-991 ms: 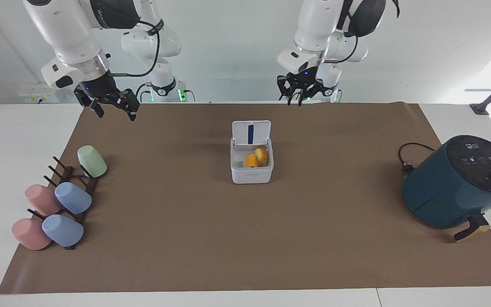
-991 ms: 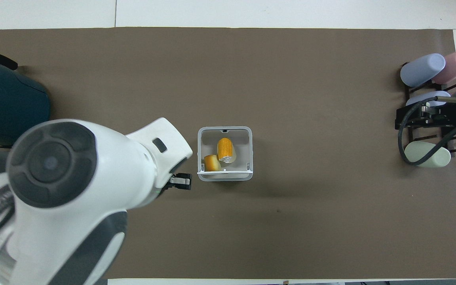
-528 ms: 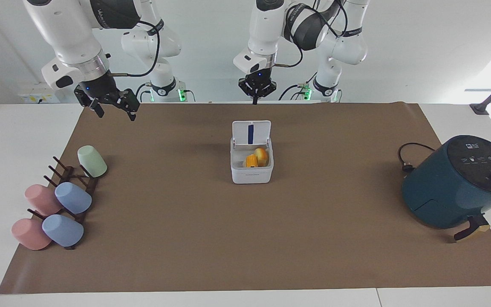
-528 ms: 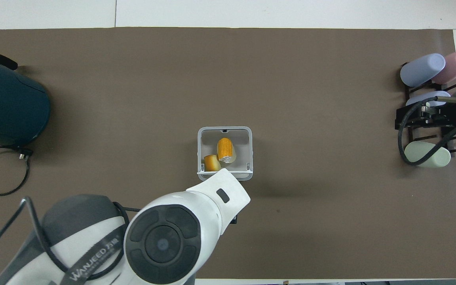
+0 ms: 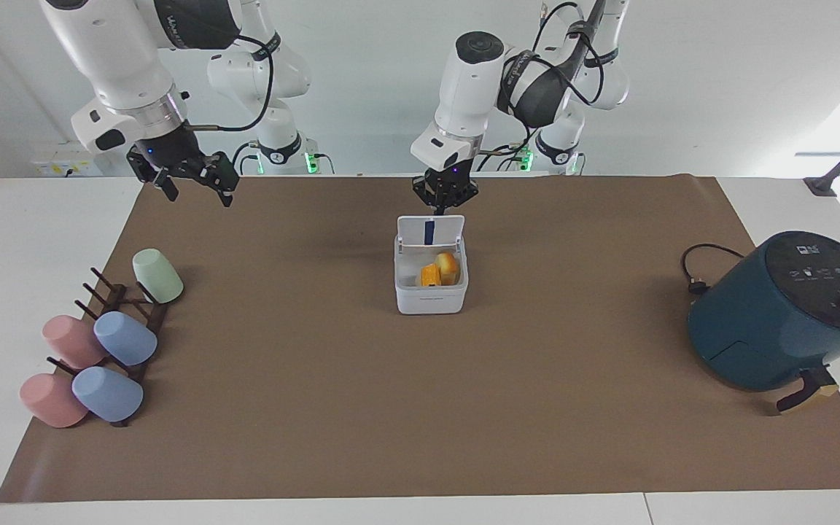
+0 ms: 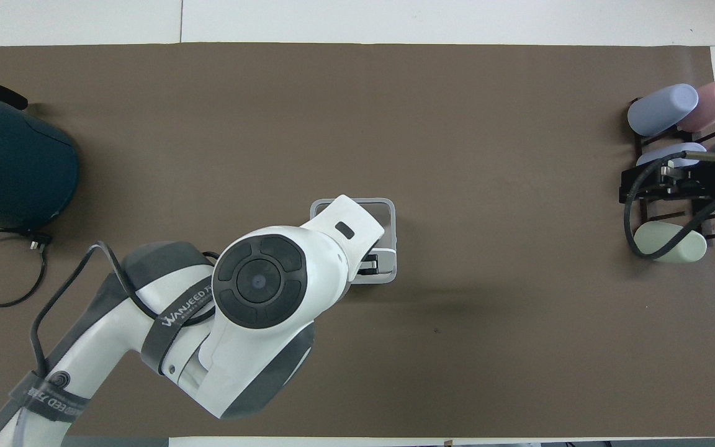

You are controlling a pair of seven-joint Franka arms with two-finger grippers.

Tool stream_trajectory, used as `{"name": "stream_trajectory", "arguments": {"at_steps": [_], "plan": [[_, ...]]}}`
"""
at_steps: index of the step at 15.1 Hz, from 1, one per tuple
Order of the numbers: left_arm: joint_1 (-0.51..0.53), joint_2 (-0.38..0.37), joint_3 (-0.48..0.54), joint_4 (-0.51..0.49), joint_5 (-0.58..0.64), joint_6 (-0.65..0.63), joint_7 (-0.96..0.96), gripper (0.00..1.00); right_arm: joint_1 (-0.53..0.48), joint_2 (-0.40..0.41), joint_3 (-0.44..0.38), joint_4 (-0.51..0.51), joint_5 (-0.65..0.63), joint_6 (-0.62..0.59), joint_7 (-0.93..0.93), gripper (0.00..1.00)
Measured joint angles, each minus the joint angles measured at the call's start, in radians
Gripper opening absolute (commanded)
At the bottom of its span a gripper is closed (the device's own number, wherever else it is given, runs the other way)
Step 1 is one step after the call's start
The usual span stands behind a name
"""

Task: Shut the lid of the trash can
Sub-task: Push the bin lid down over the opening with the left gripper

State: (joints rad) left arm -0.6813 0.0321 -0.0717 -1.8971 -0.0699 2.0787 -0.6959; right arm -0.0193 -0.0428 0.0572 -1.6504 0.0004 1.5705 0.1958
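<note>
Mid-desk on brown paper: small white cube-shaped plastic trash can (image 5: 431, 292), square white hinged lid (image 5: 431, 232) raised and leaning forward, dark blue strip showing. Left gripper (image 5: 445, 205) at lid's top edge, fingers pressed together; "WANJEED" readable on forearm band. Right gripper (image 5: 185, 175) waiting above the mug rack, spread.

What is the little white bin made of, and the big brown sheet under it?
The bin looks like smooth white plastic: rounded corners, thin even walls, a soft sheen. Its lid looks the same, with a dark blue strip underneath. The brown sheet looks like matte paper or thin mat; it lies flat with crisp edges, but I can't be sure.
</note>
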Motion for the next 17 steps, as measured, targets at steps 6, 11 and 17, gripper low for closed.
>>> {"name": "stream_trajectory", "arguments": {"at_steps": [6,11,17], "plan": [[0.03,0.089,0.0,0.065,0.0,0.051,0.0,0.0,0.0,0.0,0.0,0.0,0.0,0.0,0.0,1.0],[0.045,0.156,0.001,0.073,0.0,0.13,0.0,0.0,0.0,0.0,0.0,0.0,0.0,0.0,0.0,1.0],[0.06,0.207,0.001,0.075,0.0,0.189,0.003,0.0,0.0,0.0,0.0,0.0,0.0,0.0,0.0,1.0]]}}
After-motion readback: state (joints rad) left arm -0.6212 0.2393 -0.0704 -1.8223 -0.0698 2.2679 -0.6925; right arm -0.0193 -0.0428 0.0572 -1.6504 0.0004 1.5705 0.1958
